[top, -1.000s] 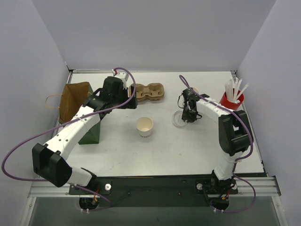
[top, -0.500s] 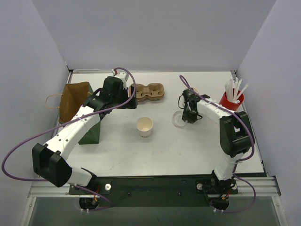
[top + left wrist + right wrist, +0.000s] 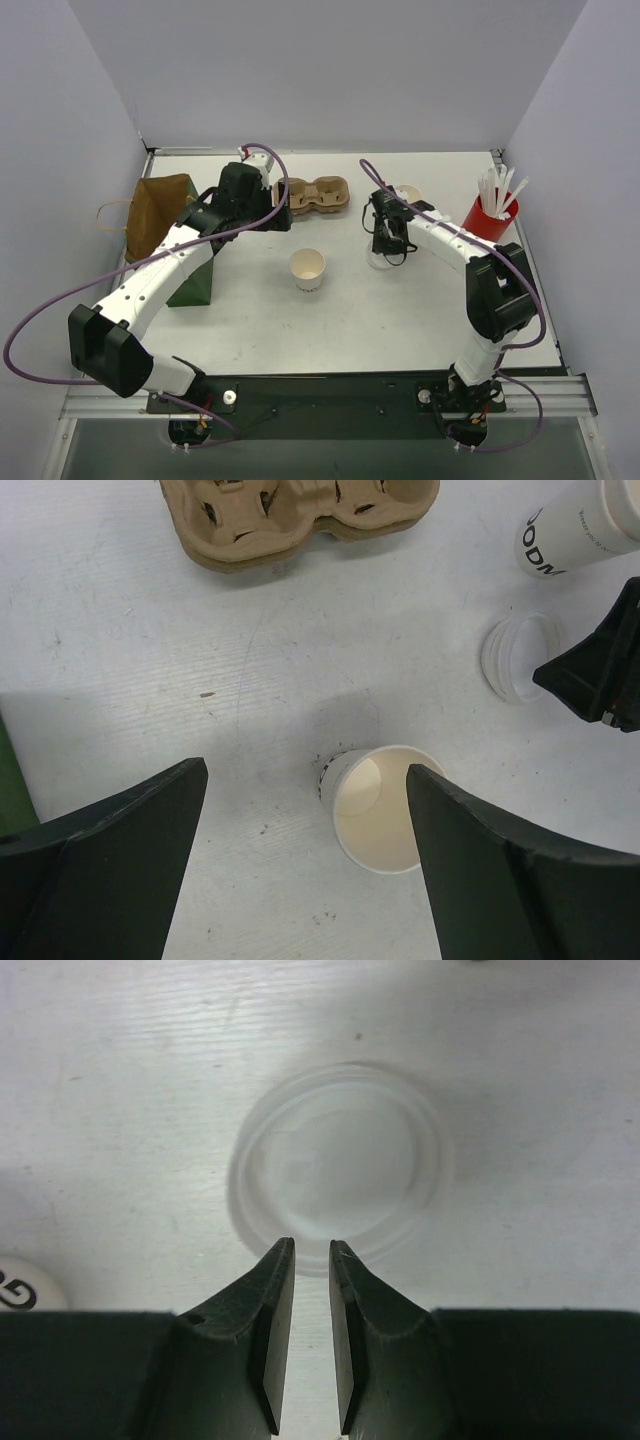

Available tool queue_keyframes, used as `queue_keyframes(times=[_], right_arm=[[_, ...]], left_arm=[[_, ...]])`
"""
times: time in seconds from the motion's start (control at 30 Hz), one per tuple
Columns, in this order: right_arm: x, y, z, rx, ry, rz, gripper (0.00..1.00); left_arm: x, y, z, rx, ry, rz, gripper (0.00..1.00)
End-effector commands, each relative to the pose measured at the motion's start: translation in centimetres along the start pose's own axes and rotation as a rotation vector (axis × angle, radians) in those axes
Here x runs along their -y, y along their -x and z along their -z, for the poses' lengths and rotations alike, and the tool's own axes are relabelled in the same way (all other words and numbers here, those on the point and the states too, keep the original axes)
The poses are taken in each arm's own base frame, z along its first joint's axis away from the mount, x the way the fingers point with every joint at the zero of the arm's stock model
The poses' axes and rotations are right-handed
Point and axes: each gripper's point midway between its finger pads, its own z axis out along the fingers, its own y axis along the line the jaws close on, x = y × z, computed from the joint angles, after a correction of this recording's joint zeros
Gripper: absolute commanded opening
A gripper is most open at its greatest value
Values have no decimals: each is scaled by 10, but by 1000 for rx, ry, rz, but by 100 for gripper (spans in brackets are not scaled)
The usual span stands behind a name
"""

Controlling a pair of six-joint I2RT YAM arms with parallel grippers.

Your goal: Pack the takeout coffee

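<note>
An open white paper cup [image 3: 308, 270] stands upright without a lid in the middle of the table; it also shows in the left wrist view [image 3: 378, 808]. A second white cup [image 3: 408, 192] with dark print and a lid on it stands at the back; it also shows in the left wrist view [image 3: 565, 530]. A loose whitish lid [image 3: 340, 1165] lies flat on the table. My right gripper [image 3: 311, 1245] hovers over its near rim [image 3: 385, 245], jaws a narrow gap apart with nothing between them. My left gripper [image 3: 305, 770] is wide open and empty, above and behind the open cup [image 3: 272, 215].
The brown pulp carrier [image 3: 312, 195] lies at the back, left of centre. A red cup of white sticks [image 3: 490, 212] stands at the right. A paper bag [image 3: 160, 208], green outside and brown inside, is at the left.
My right gripper has moved left, from beside the loose lid to over its rim. The left arm, both cups and the lid have not moved.
</note>
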Motion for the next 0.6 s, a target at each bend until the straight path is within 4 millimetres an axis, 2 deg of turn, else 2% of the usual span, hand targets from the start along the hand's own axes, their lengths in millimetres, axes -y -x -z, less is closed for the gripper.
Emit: queue_keyframes(times=[0.0,0.23,0.57], right_arm=[[-21,13,7,40,18,47,17],[-32,19,12,56,40,63,17],[-40,14,-3,18,32,74,14]], left_arm=[[7,25,9,83,-31,24,92],[3,20,14,86,-22,27,92],[-1,15,16,86,-9,30,92]])
